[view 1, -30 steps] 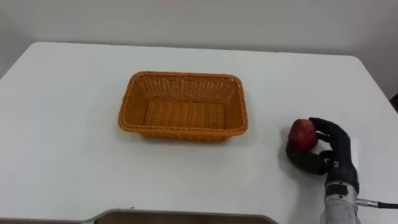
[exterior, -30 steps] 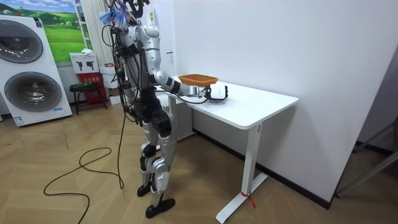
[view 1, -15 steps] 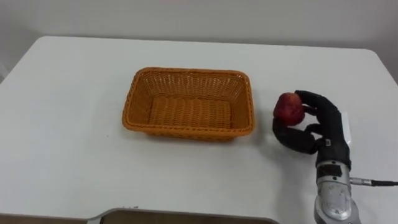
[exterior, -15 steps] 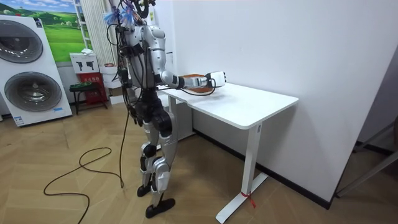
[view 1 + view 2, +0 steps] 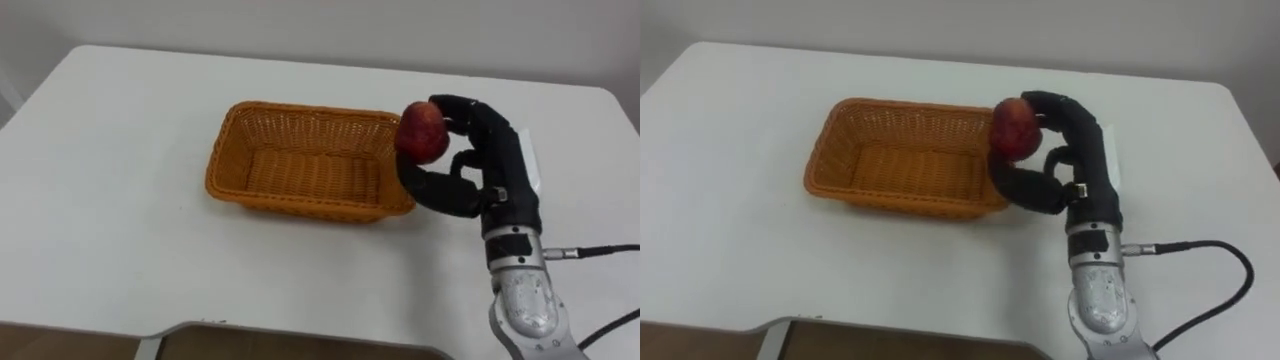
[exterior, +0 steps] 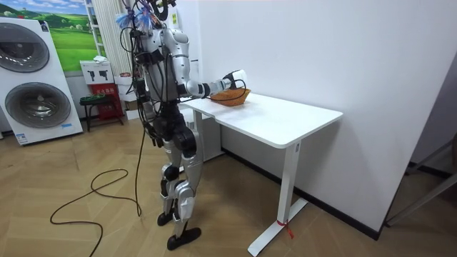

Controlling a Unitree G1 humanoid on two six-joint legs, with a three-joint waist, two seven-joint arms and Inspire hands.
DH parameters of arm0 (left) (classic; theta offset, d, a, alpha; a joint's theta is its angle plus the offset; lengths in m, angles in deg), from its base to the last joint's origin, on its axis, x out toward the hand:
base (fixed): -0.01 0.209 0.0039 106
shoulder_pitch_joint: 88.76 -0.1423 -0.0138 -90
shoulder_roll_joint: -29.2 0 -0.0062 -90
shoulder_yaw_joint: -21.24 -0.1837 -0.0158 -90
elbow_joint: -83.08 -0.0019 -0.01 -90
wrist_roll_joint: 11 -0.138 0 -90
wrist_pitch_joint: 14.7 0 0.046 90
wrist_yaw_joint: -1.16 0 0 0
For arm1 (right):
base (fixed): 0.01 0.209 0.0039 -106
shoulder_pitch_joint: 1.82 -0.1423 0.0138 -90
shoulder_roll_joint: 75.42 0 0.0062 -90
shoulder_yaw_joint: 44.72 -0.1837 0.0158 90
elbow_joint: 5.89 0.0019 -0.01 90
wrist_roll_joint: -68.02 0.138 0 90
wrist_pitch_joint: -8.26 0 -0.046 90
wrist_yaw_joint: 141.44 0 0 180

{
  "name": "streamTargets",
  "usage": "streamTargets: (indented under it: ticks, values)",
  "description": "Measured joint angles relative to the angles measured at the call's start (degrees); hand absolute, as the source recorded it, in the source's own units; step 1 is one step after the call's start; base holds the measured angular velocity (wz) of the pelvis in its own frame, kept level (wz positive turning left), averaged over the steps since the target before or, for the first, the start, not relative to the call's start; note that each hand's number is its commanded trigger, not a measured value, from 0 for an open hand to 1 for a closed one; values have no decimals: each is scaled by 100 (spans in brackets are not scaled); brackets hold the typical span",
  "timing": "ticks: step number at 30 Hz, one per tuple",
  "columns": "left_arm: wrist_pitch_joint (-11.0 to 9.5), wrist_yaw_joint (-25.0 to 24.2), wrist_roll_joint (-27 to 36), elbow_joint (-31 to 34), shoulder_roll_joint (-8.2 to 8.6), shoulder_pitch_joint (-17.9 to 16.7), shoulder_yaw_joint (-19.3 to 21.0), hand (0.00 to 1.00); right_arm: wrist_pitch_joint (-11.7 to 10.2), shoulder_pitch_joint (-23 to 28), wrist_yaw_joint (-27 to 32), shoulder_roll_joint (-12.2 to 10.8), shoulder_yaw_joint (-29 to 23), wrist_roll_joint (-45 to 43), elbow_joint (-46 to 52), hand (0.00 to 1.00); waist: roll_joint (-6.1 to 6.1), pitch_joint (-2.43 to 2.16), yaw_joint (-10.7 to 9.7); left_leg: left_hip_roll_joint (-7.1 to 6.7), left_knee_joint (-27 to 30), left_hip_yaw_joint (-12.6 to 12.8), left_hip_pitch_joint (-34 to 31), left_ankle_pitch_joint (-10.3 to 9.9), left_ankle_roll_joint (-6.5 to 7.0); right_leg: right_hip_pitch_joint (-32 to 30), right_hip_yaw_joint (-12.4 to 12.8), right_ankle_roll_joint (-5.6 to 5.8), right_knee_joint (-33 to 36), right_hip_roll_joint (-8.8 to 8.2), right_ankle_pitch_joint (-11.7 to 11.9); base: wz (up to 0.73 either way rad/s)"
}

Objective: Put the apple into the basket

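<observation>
Since a second ago our right hand (image 5: 488,172) has carried the apple (image 5: 422,132) up off the table (image 5: 120,200) and leftward. It now hangs at the right rim of the basket (image 5: 290,204). Fingers and thumb curl round the fruit, which sits at the hand's upper left. Whether it is already over the inside, we cannot quite tell.

Apple (image 5: 422,131) at basket (image 5: 300,203) right edge

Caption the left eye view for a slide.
Right robot hand holds a red apple at the right rim of a wicker basket.
</observation>
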Motion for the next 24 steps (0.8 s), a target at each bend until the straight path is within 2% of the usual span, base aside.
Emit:
streamTargets:
  ticks: [2, 3, 4, 5, 10, 24]
  values:
    - [26, -8, 1, -5, 0, 13, 1, 0, 19, 0, -140, -1, 90, -57, 0, 100, 2, 1, 7, 0, 5, -4, -7, 0, 0, -2, 0, 0, 0, 0, 0, 0]
    - [41, -11, 3, -7, 0, 15, 1, 0, 30, -1, -222, 2, 148, -112, 0, 84, 5, 1, 9, -2, 8, -10, -15, 0, 0, -7, 1, 1, 1, 0, 1, 0]
    - [42, -11, 3, -8, 0, 13, 0, 0, 37, -2, -260, 5, 177, -137, -1, 7, 7, 2, 9, -2, 8, -11, -16, 0, 0, -7, 1, 1, 1, 0, 1, 0]
    - [42, -11, 3, -10, 0, 11, -7, 0, 48, -2, -329, 6, 232, -195, -1, 0, 15, 3, 8, -3, 10, -12, -17, 0, 0, -7, 2, 1, 1, 0, 1, 0]
    - [52, -9, 3, -11, 2, 39, -125, 0, 90, -5, -555, 5, 326, -315, -1, 0, 49, 22, 14, -7, 8, -25, -20, 0, 0, -7, -16, 2, -1, -4, 1, 0]
    - [80, 24, 4, -91, 3, 145, -307, 0, 92, -49, -714, -15, 459, -443, -9, 0, 25, 5, 16, -8, 7, -61, 11, 1, 0, 39, -47, 2, -4, -4, 1, 0]
